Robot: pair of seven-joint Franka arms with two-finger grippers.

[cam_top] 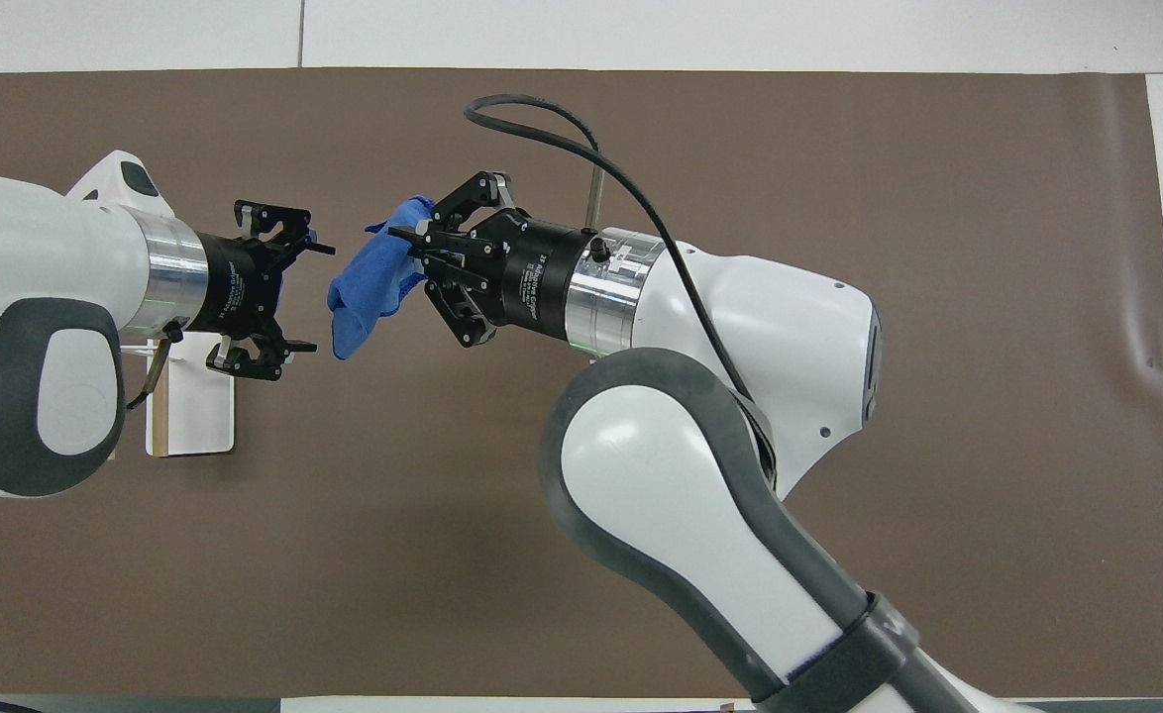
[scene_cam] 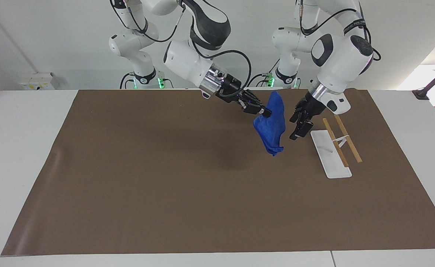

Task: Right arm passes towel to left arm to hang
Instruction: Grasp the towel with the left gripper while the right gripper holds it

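Handover stage, towel aloft above the brown mat (scene_cam: 136,185) that covers the table (scene_cam: 21,155).

Toward the left arm's end of the table, on the mat, stands the hanging rack (scene_cam: 334,146): a white base plate carrying two parallel wooden rails, both bare. Nothing hangs on it yet.

Above the mat, just beside the rack and nearer the middle of the table, the towel (scene_cam: 272,124) hangs in the air, clear of the surface. It is bunched and droops from its upper part, so its long axis runs roughly vertical. Its thin loop cannot be made out.

The right hand (scene_cam: 265,111) is clamped on the upper part of the towel; the right arm (scene_cam: 188,63) reaches toward the left arm's end of the table, wrist pitched slightly downward.

The left hand (scene_cam: 299,124) is level with the towel, just beside it and pointing mostly down, with a narrow gap between them. In the overhead view the left hand (cam_top: 289,290) has its fingers spread wide, one finger (cam_top: 316,249) above and one below the line to the cloth, which lies beside the opening. The left arm (scene_cam: 338,59) is bent downward over the rack.

Judgement: the transfer is not yet made; the left hand likely needs a short advance to bracket the cloth before it closes.
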